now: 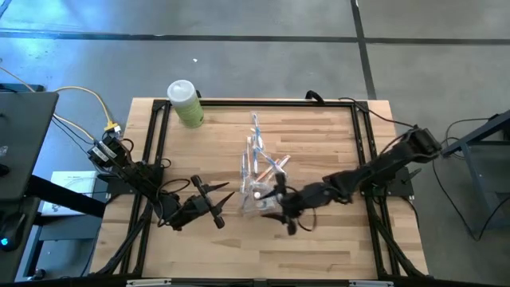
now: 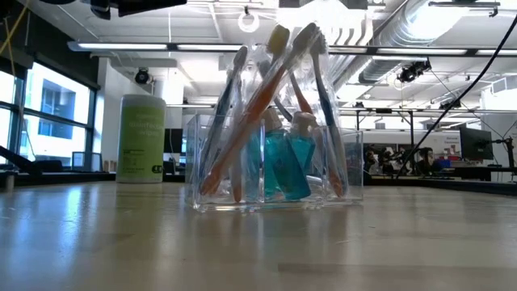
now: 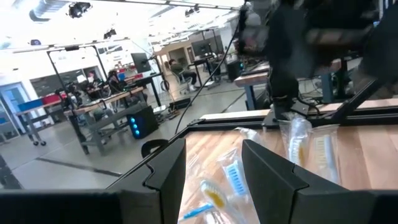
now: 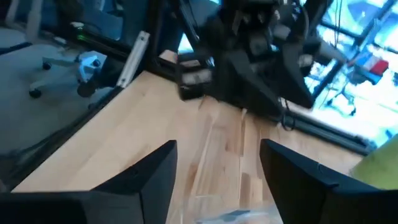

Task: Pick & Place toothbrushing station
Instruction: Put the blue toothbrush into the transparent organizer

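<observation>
We log clear holder with toothbrushes upright on table; right gripper beside it, fingers apart, empty; left gripper apart, empty.

Clear holder upright on table, toothbrushes leaning inside; green bottle behind, apart.

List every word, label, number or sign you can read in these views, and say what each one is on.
No text can be read anywhere.
Light-green bottle: printed lines and a dark patch on its label, too blurred to read.
Paper sheet beside the table: print too small to read.
Clear holder and toothbrushes: no lettering visible.
</observation>
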Robot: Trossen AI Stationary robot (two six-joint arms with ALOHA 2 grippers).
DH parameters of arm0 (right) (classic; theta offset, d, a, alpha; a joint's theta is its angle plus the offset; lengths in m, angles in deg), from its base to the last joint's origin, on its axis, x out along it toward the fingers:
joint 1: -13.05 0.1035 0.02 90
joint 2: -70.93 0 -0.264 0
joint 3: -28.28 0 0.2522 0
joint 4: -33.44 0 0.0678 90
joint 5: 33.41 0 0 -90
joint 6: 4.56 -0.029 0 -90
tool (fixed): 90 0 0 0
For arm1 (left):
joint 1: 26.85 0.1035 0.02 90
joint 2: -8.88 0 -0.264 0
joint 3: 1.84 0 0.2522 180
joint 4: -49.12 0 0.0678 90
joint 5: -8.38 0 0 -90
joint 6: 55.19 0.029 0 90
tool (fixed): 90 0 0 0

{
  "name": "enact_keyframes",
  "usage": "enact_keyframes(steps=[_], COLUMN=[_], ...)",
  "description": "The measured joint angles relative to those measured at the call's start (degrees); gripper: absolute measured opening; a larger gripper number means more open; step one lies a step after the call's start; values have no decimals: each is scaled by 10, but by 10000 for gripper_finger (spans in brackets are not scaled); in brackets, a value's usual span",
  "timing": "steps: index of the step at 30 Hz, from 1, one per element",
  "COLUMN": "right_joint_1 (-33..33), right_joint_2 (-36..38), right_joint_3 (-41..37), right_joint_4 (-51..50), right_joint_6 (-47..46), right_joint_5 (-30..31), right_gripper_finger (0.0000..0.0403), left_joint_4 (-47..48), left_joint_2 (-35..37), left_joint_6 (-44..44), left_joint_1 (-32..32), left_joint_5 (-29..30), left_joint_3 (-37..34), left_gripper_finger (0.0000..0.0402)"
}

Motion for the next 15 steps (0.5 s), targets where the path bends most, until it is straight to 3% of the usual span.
enact_keyframes(steps=[3, 6, 15], right_joint_1=[30, 60, 62], right_joint_2=[38, 85, 168], right_joint_3=[1, 0, -1], right_joint_4=[-69, -182, -611], right_joint_6=[9, -50, -458], right_joint_5=[54, 137, 208], right_gripper_finger=[221, 220, 220], left_joint_4=[1, 2, 1], left_joint_2=[0, 0, 0], left_joint_6=[0, 2, -1], left_joint_1=[-3, -6, -4], left_joint_5=[4, 15, 9], left_joint_3=[0, 0, 0], left_gripper_finger=[152, 152, 152])
